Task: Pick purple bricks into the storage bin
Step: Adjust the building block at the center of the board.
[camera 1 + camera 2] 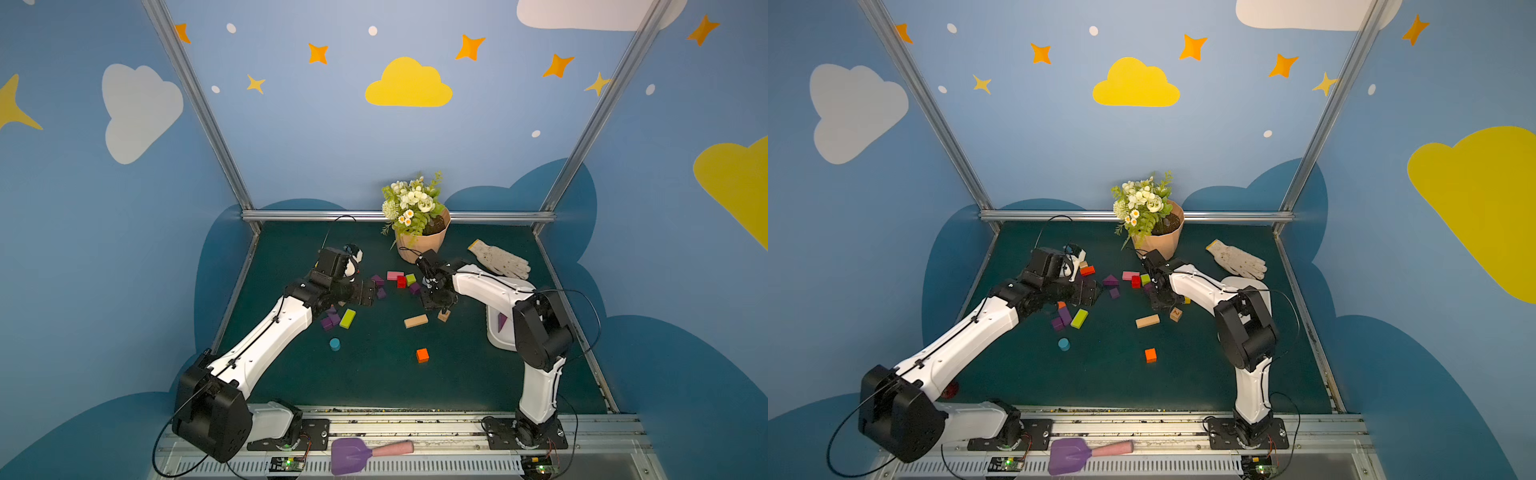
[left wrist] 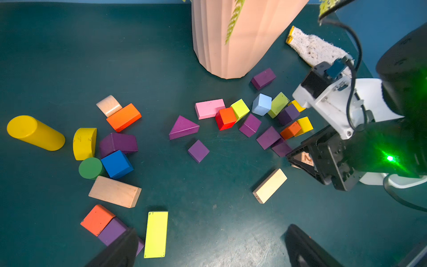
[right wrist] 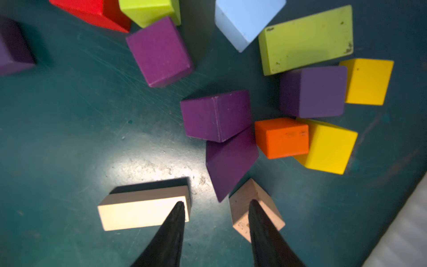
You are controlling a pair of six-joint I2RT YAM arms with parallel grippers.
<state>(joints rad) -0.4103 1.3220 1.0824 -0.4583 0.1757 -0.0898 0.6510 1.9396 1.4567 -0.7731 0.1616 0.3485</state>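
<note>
The nearest purple brick (image 3: 231,161) lies just ahead of our right pincer (image 3: 218,202), near mid-frame in both top views, its long axis aimed into that half-wide, empty gap, so we judge this arm nearer than the wide-open left pincer (image 2: 211,230).

Left wrist view shows 9 purple bricks (image 2: 183,127), 4 yellow blks (image 2: 34,133), 3 lime blks (image 2: 156,234), 4 plain-wood blks (image 2: 114,191); 1 storage bin (image 1: 498,341), 1 flowerpot (image 1: 419,245), 1 glove (image 1: 500,259).

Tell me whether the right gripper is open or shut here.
Open. In the right wrist view the right gripper has its fingers apart, bare mat between them, nothing gripped.
</note>
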